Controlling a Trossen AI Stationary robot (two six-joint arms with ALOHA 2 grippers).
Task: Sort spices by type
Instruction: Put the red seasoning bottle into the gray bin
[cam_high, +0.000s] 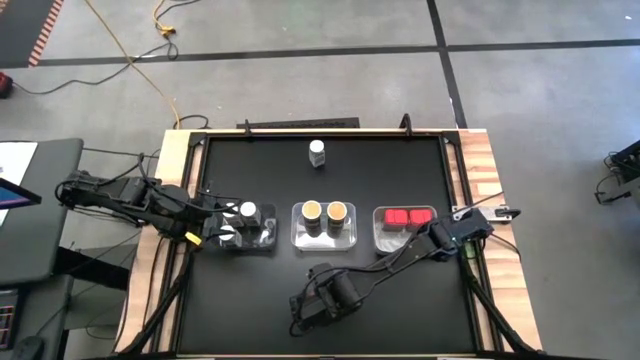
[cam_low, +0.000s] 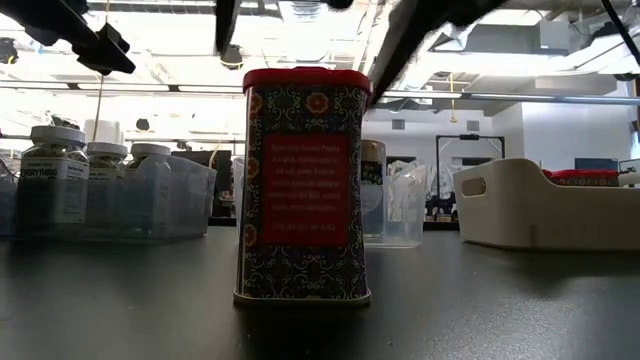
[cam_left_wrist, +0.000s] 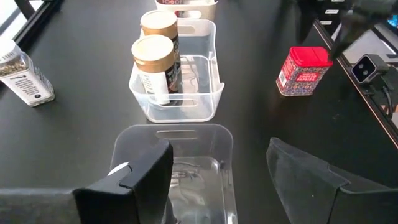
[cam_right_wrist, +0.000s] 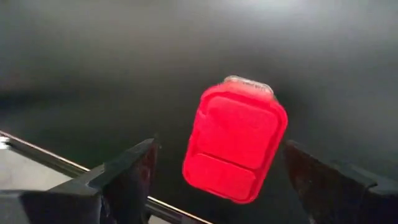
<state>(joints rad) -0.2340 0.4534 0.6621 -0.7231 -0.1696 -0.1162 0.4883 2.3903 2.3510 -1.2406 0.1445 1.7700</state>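
A red spice tin (cam_low: 305, 190) stands upright on its base on the black table, near the front edge. My right gripper (cam_right_wrist: 221, 148) hangs open above it, pointing down, one finger on either side of the red lid (cam_right_wrist: 236, 146) without touching. In the high view this gripper (cam_high: 318, 300) hides the tin. My left gripper (cam_left_wrist: 224, 180) waits open over the left clear tray (cam_left_wrist: 186, 140), which holds white-capped jars (cam_high: 248, 212). Two tan-topped jars (cam_high: 325, 212) stand in the middle tray, and red spice tins stand in the right tray. One white-capped jar (cam_high: 317, 152) stands alone near the far edge.
The three trays stand in a row across the table's middle, with the left arm (cam_high: 140, 200) reaching in from the left and the right arm (cam_high: 440, 238) slanting over the right tray's near side. Raised rails edge the table (cam_high: 455, 180). Bare black table lies between the trays and the far jar.
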